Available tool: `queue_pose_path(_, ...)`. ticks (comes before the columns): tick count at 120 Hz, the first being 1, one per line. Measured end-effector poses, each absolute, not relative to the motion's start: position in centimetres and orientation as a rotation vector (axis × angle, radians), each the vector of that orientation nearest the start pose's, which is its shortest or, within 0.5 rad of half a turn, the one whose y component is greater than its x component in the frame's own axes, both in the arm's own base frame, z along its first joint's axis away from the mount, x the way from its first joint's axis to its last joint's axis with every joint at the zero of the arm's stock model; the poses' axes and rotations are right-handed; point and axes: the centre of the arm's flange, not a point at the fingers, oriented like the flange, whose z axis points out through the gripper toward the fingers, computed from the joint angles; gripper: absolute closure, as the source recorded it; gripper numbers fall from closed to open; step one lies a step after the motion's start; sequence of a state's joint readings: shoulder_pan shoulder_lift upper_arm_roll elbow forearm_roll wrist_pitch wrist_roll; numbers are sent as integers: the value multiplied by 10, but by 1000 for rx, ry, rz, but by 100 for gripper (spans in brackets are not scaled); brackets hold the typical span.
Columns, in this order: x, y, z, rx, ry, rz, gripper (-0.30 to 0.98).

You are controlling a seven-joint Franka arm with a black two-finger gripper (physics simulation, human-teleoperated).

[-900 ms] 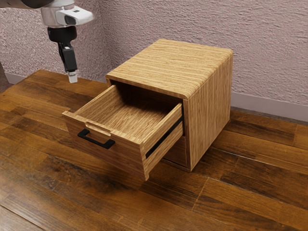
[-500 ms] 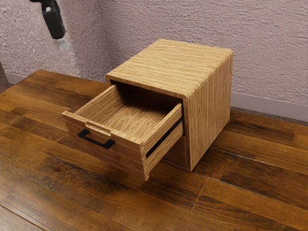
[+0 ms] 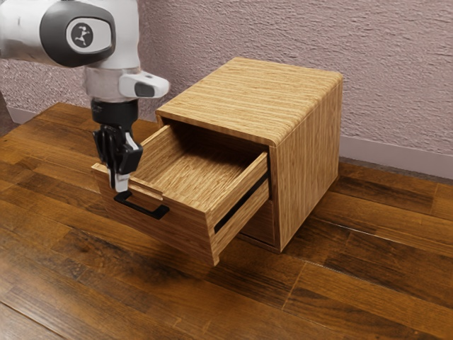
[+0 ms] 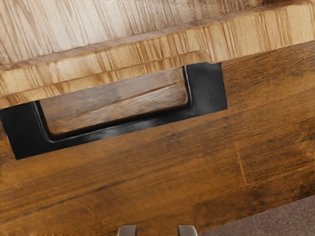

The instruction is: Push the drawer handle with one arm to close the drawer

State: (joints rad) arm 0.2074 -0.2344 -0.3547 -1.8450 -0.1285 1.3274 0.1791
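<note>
Exterior view — drawer point(image 3: 180, 225) stands open.

2 rough pinkish walls point(image 3: 396, 71) meeting behind brown plank tabletop point(image 3: 368, 276); pale baseboard point(image 3: 396, 161).

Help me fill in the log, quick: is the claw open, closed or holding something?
Claw: open, nothing held between its fingertips.

plank table point(image 3: 354, 283), 1 wooden cabinet point(image 3: 244, 99) on it
</note>
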Motion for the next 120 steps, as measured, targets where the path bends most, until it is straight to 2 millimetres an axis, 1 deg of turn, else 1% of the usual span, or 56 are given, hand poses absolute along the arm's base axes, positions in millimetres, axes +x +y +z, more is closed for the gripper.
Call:
queue_pose_path(4, 445, -96, 589, -3120, 437, 468, 69)
queue_pose_path(7, 445, -94, 582, -3116, 391, 478, 70)
queue_pose_path(18, 443, -88, 542, -3098, 244, 536, 74)
queue_pose_path(22, 444, -86, 533, -3095, 199, 537, 75)
queue_pose_path(36, 448, -84, 522, -3094, 76, 491, 77)
queue_pose_path(49, 448, -84, 510, -3090, -1, 465, 77)
queue_pose_path(60, 451, -84, 507, -3094, -44, 427, 78)
queue_pose_path(76, 455, -89, 508, -3101, -65, 368, 78)
queue_pose_path(120, 464, -103, 511, -3117, -41, 266, 79)
